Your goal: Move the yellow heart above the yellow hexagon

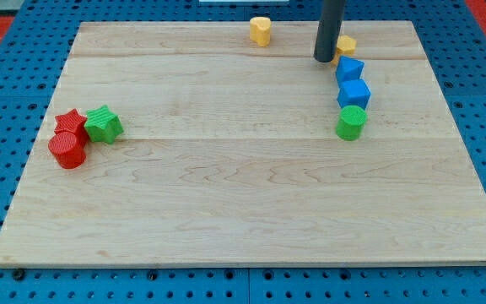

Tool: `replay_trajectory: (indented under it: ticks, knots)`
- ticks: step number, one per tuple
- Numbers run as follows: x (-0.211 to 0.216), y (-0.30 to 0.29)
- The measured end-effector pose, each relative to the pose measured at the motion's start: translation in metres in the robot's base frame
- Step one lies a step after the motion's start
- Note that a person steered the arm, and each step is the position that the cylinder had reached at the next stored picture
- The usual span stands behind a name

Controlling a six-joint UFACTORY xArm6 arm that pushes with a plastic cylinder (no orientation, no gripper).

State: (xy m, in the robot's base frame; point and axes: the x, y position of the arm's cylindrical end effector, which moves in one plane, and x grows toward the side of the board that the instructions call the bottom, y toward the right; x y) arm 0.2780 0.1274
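A yellow heart [261,30] sits near the view's top edge, a little right of centre. A yellow hexagon [345,45] lies at the view's upper right, partly hidden behind my rod. My tip [324,59] rests on the board just left of the hexagon, touching or nearly touching it, and well to the right of the heart.
Below the hexagon runs a column of a blue block [349,69], a blue cube [354,93] and a green cylinder [351,122]. At the view's left sit a red star [69,123], a green star [103,123] and a red cylinder [67,151]. The wooden board [243,194] lies on a blue pegboard.
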Motion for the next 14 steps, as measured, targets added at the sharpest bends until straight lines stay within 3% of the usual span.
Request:
replay_trajectory:
  ticks: [1,2,3,4,7,9,12,14]
  knots:
    - [-0.002,-0.050]
    - [-0.003,-0.151]
    - [-0.040,-0.213]
    - [-0.075,-0.198]
    - [-0.069,-0.106]
    - [-0.086,-0.111]
    - [-0.064,-0.045]
    - [-0.084,-0.057]
